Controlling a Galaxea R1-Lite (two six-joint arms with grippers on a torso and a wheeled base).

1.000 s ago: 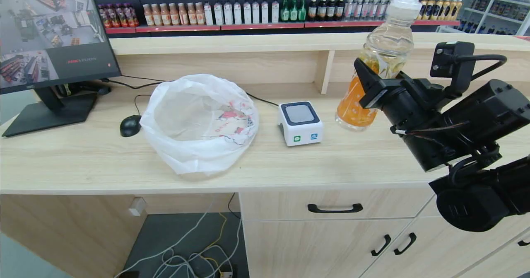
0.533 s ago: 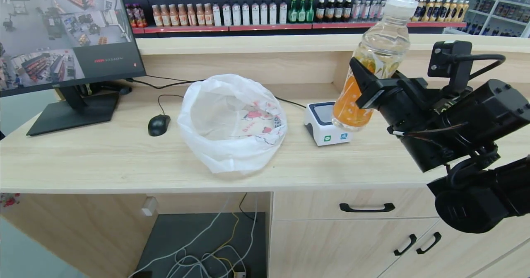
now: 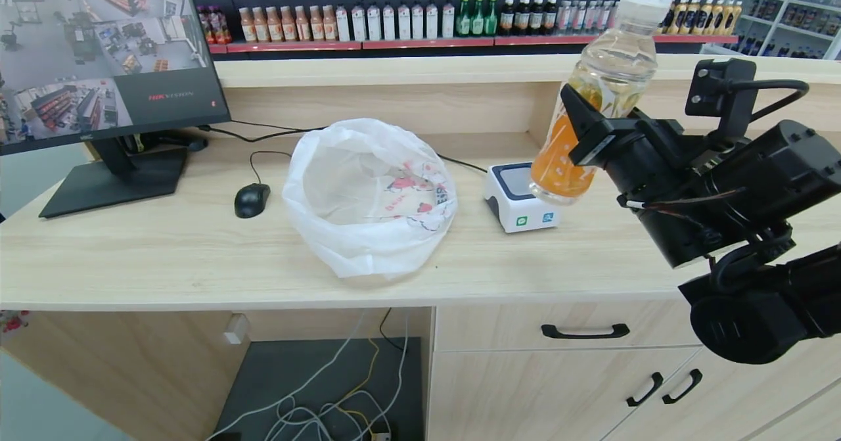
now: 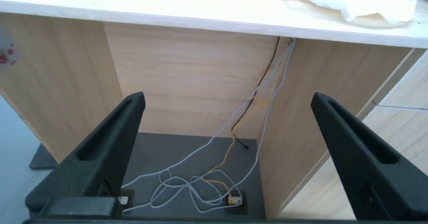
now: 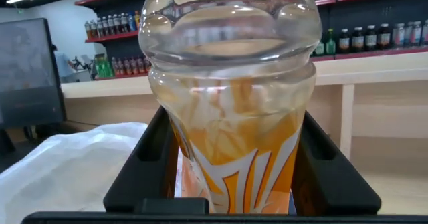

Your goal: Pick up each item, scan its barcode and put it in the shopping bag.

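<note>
Lifted a touch higher than a moment ago, the clear plastic bottle of orange drink with a white cap [image 3: 601, 92] hangs tilted over the right edge of the small white cube scanner [image 3: 519, 204], off the pale wooden counter [image 3: 164, 257]. The right gripper [image 3: 594, 125] has its black jaws clenched on the bottle's middle, one either side. To the scanner's left sits the open white plastic shopping bag [image 3: 371, 194]. The left gripper [image 4: 227, 150] hangs low before the counter front, jaws spread wide and holding nothing.
</note>
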